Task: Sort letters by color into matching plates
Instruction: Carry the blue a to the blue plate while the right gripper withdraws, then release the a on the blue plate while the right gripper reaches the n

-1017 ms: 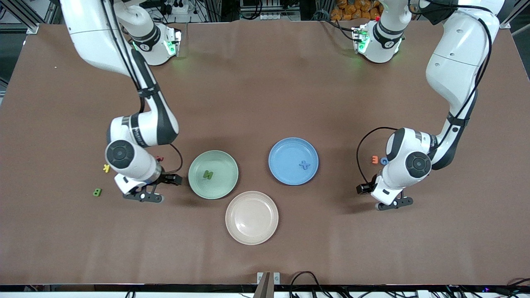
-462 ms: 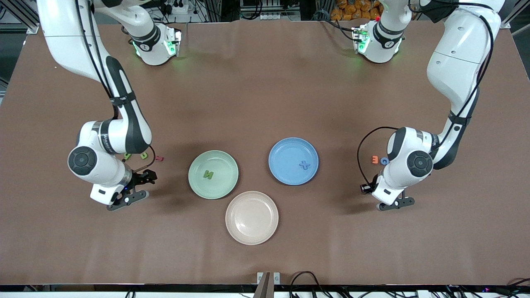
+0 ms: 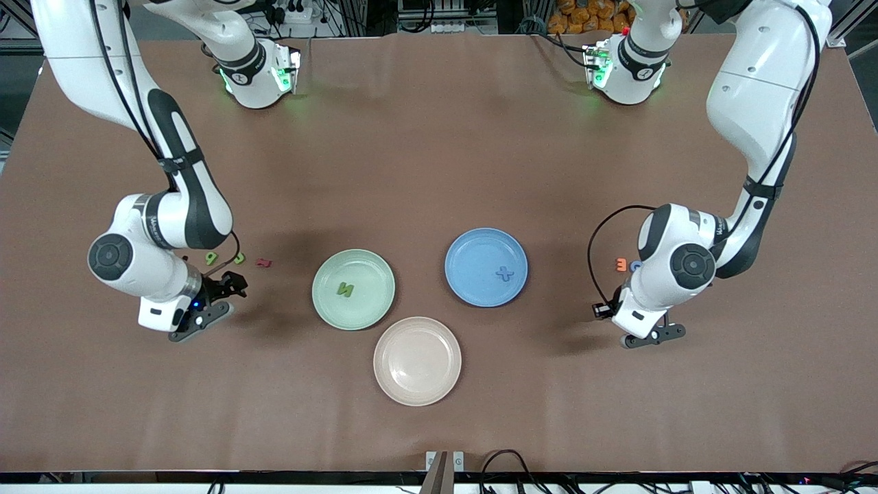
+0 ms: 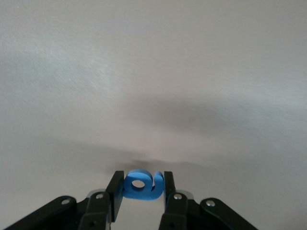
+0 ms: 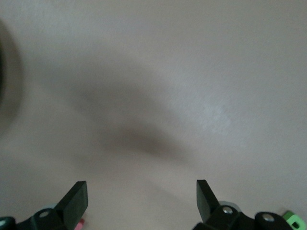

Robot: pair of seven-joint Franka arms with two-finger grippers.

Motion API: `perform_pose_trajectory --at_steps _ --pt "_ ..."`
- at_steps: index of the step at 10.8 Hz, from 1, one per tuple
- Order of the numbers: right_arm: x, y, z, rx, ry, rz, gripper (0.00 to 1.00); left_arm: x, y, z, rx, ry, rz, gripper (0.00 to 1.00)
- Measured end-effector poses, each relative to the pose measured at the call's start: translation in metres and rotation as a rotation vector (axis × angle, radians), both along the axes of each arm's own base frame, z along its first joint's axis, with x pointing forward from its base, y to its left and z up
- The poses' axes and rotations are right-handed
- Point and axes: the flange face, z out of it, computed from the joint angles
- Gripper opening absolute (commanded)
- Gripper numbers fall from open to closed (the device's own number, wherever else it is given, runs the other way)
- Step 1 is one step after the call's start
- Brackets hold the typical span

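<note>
Notice your left wrist view alone shows the left hand (image 4: 140, 184) clenched on a blue letter (image 4: 142, 184); the front view hides it. Right hand (image 5: 141, 201) released. The blue plate (image 3: 473, 291) lies at the letter's nine o'clock on the brown table (image 3: 439, 171).

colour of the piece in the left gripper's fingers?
Blue letter, clamped in the left gripper; clearest in the left wrist view.

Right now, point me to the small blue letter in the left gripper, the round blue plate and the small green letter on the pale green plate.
small blue letter (image 4: 142, 185), left wrist view, its face beside the hole.
round blue plate (image 3: 473, 264), front view, bare floor.
small green letter (image 3: 344, 289), front view, its middle.
</note>
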Motion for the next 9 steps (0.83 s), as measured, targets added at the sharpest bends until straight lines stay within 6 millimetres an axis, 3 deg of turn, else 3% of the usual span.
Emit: perform_pose_trajectory --at_steps 3,9 --pt "-0.037 0.002 -0.006 0.008 0.033 0.032 1.00 -0.013 -0.050 0.020 0.004 -0.003 0.041 0.00" --pt "-0.089 -0.004 -0.041 0.005 0.051 0.081 1.00 -0.058 -0.154 0.027 0.015 0.022 0.105 0.00"
